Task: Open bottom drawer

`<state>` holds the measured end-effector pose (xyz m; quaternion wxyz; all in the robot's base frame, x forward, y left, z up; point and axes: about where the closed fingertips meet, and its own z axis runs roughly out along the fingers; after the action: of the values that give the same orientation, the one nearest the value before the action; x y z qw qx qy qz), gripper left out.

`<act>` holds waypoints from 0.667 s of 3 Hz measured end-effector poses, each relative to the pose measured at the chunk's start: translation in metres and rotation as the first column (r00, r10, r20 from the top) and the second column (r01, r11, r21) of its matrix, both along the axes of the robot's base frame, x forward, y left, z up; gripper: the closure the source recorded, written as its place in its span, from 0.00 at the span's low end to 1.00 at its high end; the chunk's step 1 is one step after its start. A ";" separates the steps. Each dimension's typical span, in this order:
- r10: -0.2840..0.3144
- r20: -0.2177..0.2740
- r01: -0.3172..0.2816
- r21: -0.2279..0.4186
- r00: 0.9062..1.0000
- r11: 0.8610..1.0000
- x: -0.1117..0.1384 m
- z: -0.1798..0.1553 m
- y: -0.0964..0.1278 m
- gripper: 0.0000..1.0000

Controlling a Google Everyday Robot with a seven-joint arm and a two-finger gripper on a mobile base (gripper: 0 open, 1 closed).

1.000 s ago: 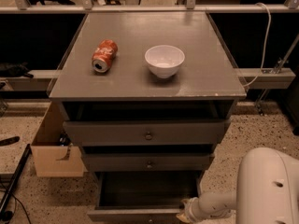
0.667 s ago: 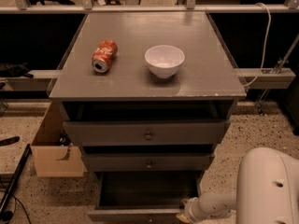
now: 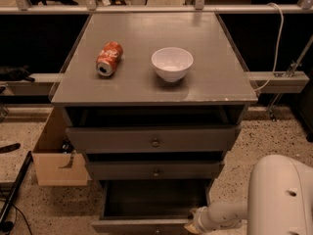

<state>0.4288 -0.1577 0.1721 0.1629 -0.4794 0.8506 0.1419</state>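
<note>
The grey cabinet [image 3: 146,89] has three drawers. The bottom drawer [image 3: 146,225] stands pulled well out, with its dark inside [image 3: 154,199] showing, and its front runs along the lower edge of the view. My gripper [image 3: 192,226] is at the right end of that drawer front, low in the picture, at the end of the white arm [image 3: 222,215] that reaches in from the right. The knob of the bottom drawer is barely in view.
The middle drawer [image 3: 156,171] and top drawer [image 3: 155,142] each stick out a little. On the cabinet top lie an orange soda can [image 3: 108,58] on its side and a white bowl [image 3: 172,63]. A cardboard box [image 3: 54,156] stands on the floor to the left.
</note>
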 end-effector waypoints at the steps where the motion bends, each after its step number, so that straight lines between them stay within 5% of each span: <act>1: 0.000 0.000 0.000 0.000 1.000 1.000 0.000 0.000 0.000 0.04; 2: 0.000 0.000 0.000 0.000 1.000 1.000 0.000 0.000 0.000 0.00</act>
<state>0.4288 -0.1577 0.1721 0.1629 -0.4794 0.8506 0.1419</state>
